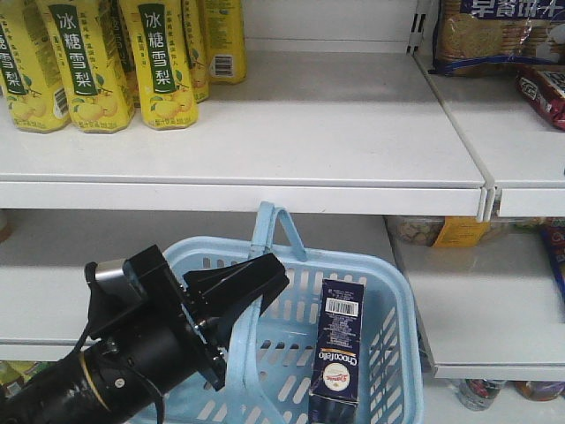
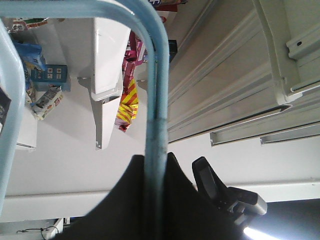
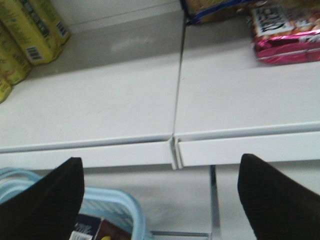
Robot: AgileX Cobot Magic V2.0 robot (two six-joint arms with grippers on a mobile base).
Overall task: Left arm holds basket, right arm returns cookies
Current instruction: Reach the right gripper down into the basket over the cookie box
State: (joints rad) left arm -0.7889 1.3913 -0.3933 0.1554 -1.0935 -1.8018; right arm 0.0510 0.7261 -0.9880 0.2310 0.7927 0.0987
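The white shelf [image 1: 335, 132] shows a wide bare board between the yellow bottles [image 1: 97, 62] at left and the biscuit packs [image 1: 503, 35] at right. Its front lip hangs just above the basket [image 1: 393, 318]. The left gripper [image 1: 265, 269] has its jaws clenched on a hoop handle [image 1: 265, 230]. The cookies [image 1: 340, 353] stand on end in the basket's right half, barcode up, apart from the right wall. The right gripper [image 3: 160, 200] hovers before the shelf lip, jaws spread wide and released.

The left arm [image 1: 132, 353] is black and cylindrical, with a yellow ring [image 1: 93, 386] and grey block [image 1: 113, 270] behind its wedge fingers [image 1: 243, 281]. The right gripper [image 3: 160, 158] has plain black fingers [image 3: 45, 200].
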